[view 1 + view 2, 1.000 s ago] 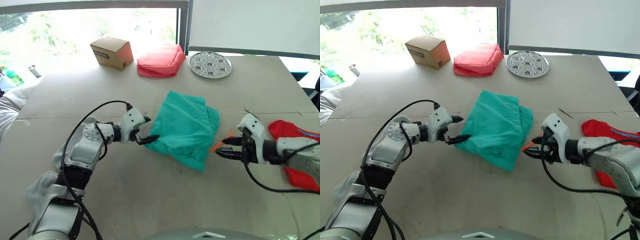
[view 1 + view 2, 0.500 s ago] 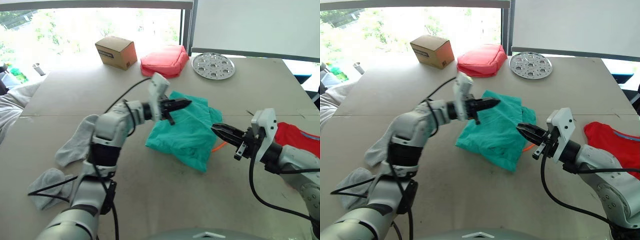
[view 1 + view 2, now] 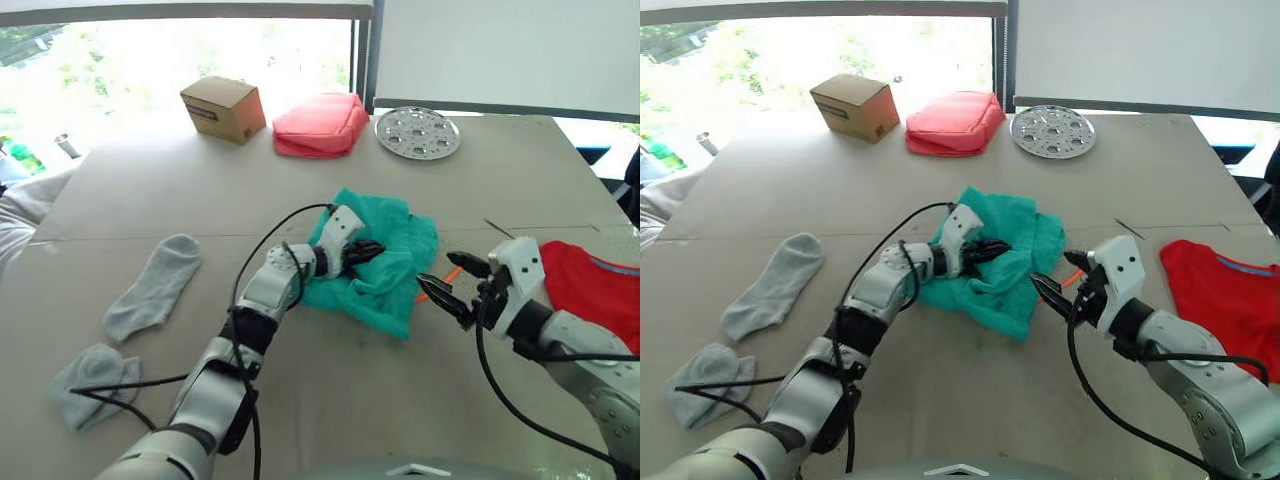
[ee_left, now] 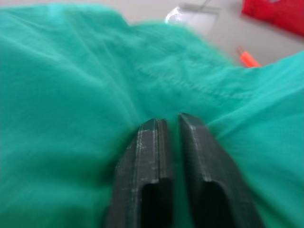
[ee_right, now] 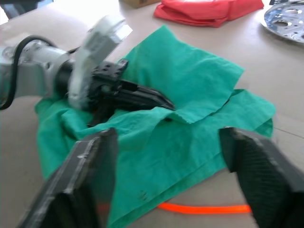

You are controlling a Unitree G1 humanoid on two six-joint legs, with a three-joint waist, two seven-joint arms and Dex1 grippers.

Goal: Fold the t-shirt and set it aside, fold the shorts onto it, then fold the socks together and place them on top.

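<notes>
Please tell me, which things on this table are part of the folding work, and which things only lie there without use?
Part of the job:
- shorts, pinched by the left gripper
- t-shirt, beside the open right gripper
- socks, two lying apart

Just lying about:
- cardboard box
- pink pouch
- metal disc
- orange strip by the shorts

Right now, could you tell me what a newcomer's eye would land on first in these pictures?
Most striking is the teal shorts bunched mid-table, with the left gripper shut on a fold of the cloth. The right gripper hangs open beside the shorts' edge, and the red t-shirt lies behind it. Two grey socks lie apart on the table's left side.
</notes>
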